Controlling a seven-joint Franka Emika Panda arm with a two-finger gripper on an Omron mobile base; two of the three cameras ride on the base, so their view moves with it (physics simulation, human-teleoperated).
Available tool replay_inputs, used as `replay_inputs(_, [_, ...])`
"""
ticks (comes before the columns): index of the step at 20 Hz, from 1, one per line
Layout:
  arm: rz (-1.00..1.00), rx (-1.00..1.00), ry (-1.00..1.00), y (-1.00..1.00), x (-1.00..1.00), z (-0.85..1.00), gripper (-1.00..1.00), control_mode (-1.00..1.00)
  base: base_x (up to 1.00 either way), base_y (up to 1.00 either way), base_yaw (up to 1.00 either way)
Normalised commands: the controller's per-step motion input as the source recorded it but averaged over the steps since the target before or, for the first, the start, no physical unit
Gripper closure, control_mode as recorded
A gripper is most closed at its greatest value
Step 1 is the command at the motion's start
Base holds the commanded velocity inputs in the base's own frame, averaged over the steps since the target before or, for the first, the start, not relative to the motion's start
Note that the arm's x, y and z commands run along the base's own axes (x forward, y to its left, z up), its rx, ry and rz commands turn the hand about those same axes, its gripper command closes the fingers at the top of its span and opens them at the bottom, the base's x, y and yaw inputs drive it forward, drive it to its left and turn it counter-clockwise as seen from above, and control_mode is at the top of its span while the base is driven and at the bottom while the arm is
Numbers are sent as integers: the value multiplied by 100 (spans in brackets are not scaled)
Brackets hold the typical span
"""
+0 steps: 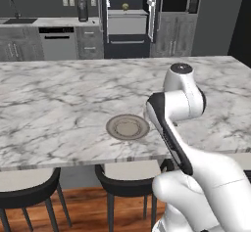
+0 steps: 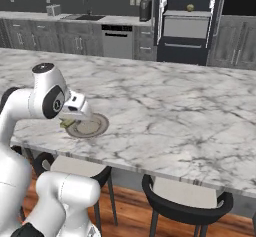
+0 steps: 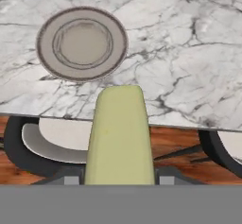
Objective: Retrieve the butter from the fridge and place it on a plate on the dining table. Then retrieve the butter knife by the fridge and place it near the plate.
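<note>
My gripper (image 3: 119, 178) is shut on the butter (image 3: 120, 135), a pale-yellow stick that stands up between the fingers in the hand view. It hangs over the near edge of the dining table (image 3: 189, 53), just short of the round grey-beige plate (image 3: 82, 44). In the right base view the gripper (image 2: 70, 120) hovers at the plate's (image 2: 92, 126) left rim, with a sliver of butter (image 2: 65, 124) below the hand. The plate (image 1: 127, 127) lies on the marble dining table (image 1: 59, 104), partly beside my forearm. The dark fridge (image 1: 128, 23) stands open at the back. The butter knife is out of view.
Black round stools (image 1: 27, 189) (image 2: 187, 201) are tucked under the table's near edge. A tan ball (image 2: 190, 7) sits on a fridge shelf. A black coffee machine (image 1: 82, 11) stands on the back counter next to the fridge.
</note>
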Motion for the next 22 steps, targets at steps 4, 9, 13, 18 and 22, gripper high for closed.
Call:
replay_inputs(4, [0,12,10,2,100,-4,100,-100,0,0,0])
replay_inputs(9, [1,5,0,30,87,-30,100,-100,0,0,0])
replay_inputs(13, [-4,-7,-3,58,96,-37,100,-100,0,0,0])
replay_inputs(18, [-4,-5,-1,9,61,-42,100,-100,0,0,0])
replay_inputs(22, [-2,0,0,0,35,-35,100,-100,0,0,0])
